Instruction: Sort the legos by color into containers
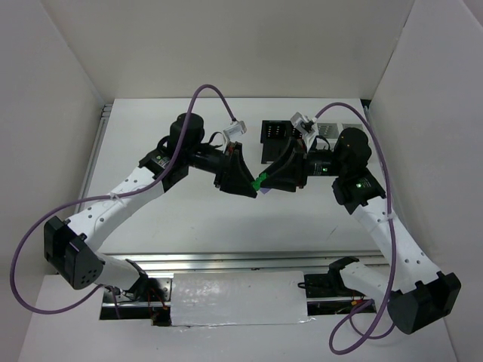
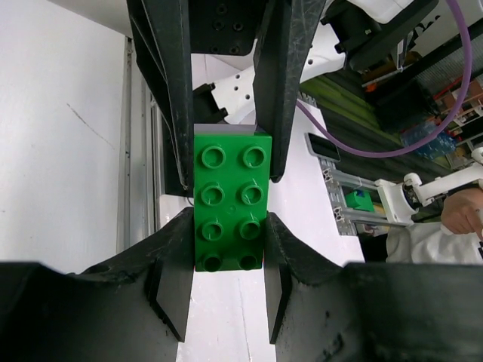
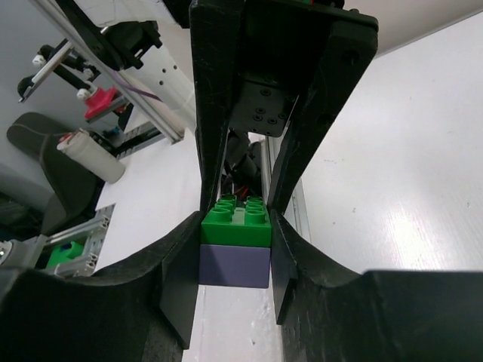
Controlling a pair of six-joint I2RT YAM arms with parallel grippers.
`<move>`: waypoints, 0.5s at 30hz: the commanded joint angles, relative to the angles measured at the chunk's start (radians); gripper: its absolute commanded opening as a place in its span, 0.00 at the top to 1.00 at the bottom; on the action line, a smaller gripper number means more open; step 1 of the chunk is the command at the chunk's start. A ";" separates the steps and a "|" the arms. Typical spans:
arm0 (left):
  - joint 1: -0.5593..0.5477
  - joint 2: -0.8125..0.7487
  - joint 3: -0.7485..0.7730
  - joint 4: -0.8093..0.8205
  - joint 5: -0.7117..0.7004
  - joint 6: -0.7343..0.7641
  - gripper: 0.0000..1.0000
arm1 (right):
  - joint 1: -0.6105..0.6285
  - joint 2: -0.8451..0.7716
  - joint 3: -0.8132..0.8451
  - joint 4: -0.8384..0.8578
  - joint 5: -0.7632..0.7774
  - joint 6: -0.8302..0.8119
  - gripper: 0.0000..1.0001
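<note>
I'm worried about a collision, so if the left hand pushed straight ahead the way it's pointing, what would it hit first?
The right hand, most likely: it faces the left hand head-on, and both grip the same green brick from opposite ends, with little gap between them.

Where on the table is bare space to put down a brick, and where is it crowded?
Free: the table strip between the joined grippers and the near rail; also the back left corner. Crowded: centre, where left gripper and right gripper clamp the stacked legos, and around the containers.
</note>
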 commanded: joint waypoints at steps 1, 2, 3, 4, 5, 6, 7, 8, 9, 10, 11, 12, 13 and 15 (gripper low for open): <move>-0.005 -0.004 0.015 0.026 0.027 0.014 1.00 | 0.001 0.004 0.011 0.011 0.030 -0.019 0.73; -0.004 -0.007 0.021 0.014 0.003 0.023 1.00 | 0.004 0.006 0.011 -0.001 0.039 -0.015 0.48; -0.002 -0.014 0.026 0.001 -0.011 0.043 1.00 | -0.001 0.014 0.010 -0.003 0.031 -0.009 0.30; -0.001 -0.019 0.027 -0.008 -0.019 0.049 1.00 | -0.006 0.015 -0.001 0.002 0.017 0.005 0.27; 0.001 -0.023 0.027 -0.011 -0.025 0.051 1.00 | -0.013 0.011 -0.009 0.031 -0.007 0.019 0.25; 0.002 -0.028 0.026 -0.010 -0.026 0.053 1.00 | -0.018 0.006 -0.019 0.057 -0.021 0.034 0.24; 0.004 -0.031 0.026 -0.007 -0.026 0.053 1.00 | -0.021 0.001 -0.042 0.085 -0.032 0.071 0.24; 0.005 -0.033 0.023 -0.008 -0.026 0.051 1.00 | -0.023 -0.008 -0.052 0.123 -0.039 0.083 0.24; 0.005 -0.031 0.023 -0.011 -0.025 0.053 1.00 | -0.024 -0.009 -0.056 0.128 -0.052 0.088 0.25; 0.007 -0.030 0.023 -0.013 -0.023 0.053 1.00 | -0.024 -0.009 -0.058 0.126 -0.055 0.088 0.25; 0.007 -0.028 0.021 -0.014 -0.023 0.051 1.00 | -0.024 -0.009 -0.058 0.125 -0.058 0.087 0.27; 0.007 -0.028 0.018 -0.008 -0.020 0.048 1.00 | -0.026 -0.009 -0.058 0.122 -0.065 0.082 0.31; 0.007 -0.028 0.016 -0.003 -0.020 0.043 1.00 | -0.024 -0.009 -0.058 0.119 -0.066 0.077 0.35; 0.008 -0.028 0.015 0.003 -0.026 0.039 1.00 | -0.026 -0.008 -0.056 0.094 -0.072 0.056 0.43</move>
